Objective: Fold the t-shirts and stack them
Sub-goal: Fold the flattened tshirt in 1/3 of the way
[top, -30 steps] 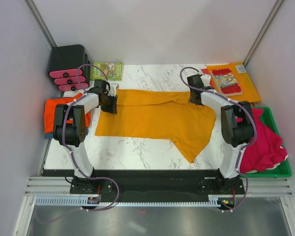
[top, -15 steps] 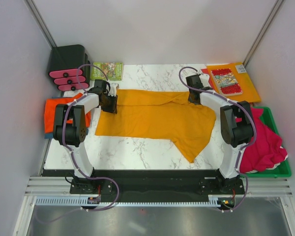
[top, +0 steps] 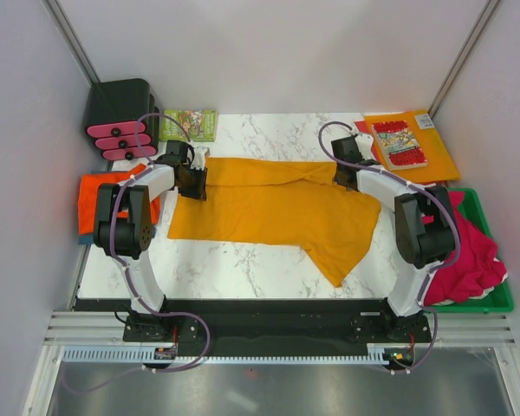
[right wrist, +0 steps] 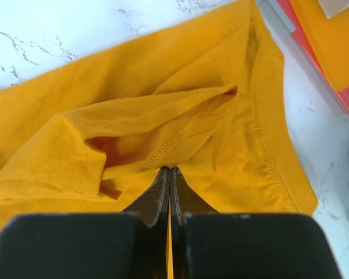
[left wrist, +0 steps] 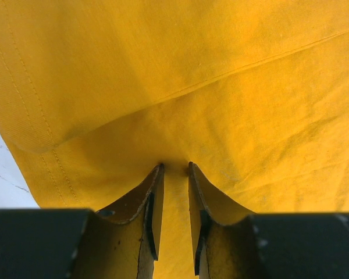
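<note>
Top external view has the mustard t-shirt (top: 269,208) spread flat on the marble worktop (top: 225,260), one sleeve reaching toward the near edge. At near right, crimson-pink t-shirts (top: 468,251) heap in a green bin (top: 494,303); at the left edge lies a red-orange t-shirt (top: 91,195), seemingly folded. Further back, the right claw (top: 342,173) is clamped on the mustard shirt's far edge and the left claw is part open there, so the first fold seems half in hand. Once the left closes too, both should lift and draw that edge nearward evenly. Beyond, the comic book (top: 399,143) on its orange folder (top: 438,160) lies near the right claw and could snag.
</note>
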You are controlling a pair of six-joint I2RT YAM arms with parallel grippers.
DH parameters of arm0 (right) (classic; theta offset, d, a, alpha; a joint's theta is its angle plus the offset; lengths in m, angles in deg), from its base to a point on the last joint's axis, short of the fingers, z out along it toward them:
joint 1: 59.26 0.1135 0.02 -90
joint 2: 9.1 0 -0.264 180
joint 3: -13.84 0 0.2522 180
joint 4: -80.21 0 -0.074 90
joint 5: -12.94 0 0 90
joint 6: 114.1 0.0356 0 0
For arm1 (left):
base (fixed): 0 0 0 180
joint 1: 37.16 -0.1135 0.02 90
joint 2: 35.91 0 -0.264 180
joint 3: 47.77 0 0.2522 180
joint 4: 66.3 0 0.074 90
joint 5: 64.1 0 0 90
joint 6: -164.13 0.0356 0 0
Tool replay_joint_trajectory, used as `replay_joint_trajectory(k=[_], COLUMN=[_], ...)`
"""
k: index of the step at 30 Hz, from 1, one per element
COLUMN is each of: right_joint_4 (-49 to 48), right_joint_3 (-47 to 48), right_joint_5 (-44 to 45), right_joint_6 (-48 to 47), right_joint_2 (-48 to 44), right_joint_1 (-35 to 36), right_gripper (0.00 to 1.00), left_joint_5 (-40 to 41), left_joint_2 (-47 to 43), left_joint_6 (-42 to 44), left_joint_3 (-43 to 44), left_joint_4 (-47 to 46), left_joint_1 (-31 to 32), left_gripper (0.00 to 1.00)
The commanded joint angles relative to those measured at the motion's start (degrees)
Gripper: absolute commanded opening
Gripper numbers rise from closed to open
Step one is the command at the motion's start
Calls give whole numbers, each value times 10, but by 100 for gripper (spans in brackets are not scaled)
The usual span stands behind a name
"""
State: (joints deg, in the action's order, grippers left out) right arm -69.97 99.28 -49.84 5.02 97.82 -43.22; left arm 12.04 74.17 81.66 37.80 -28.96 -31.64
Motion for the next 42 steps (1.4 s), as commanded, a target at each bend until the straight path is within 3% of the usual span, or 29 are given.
replay_joint_trajectory(k=[1, 22, 24, 25, 28, 32, 35, 36, 39, 42], right_joint_4=[-26, 30, 34, 33, 32, 34, 35, 37, 56, 64], right_joint_3=[-28, -205, -199, -196, -155, -53, 5, 19, 80, 128], right_joint_5=[1, -15, -11, -7, 33, 59, 58, 53, 45, 35], right_joint_6=[6, 62, 61, 59, 41, 2, -22, -25, -32, -35], right_joint_2=[-71, -188, -190, -193, -197, -164, -111, -93, -22, 38], right_joint_1=[8, 109, 114, 113, 113, 103, 84, 78, 55, 41], right_gripper=[0, 0, 12, 34, 60, 67, 56, 39, 6, 0], left_joint_5=[-8, -12, -15, -16, -16, -12, -2, 5, 14, 27], left_joint_2=[-7, -8, -9, -9, -12, -16, -19, -20, -22, -16], left_joint_6=[4, 0, 0, 0, 1, 1, -2, -8, -20, -29], left_joint_3=[-12, -12, -11, -11, -12, -14, -11, -9, 11, 43], left_joint_4=[-2, -4, -3, -3, -3, -7, -13, -16, -24, -27], left_joint_1=[5, 5, 5, 5, 5, 5, 5, 5, 5, 5], left_gripper=[30, 30, 30, 30, 30, 31, 31, 31, 31, 31])
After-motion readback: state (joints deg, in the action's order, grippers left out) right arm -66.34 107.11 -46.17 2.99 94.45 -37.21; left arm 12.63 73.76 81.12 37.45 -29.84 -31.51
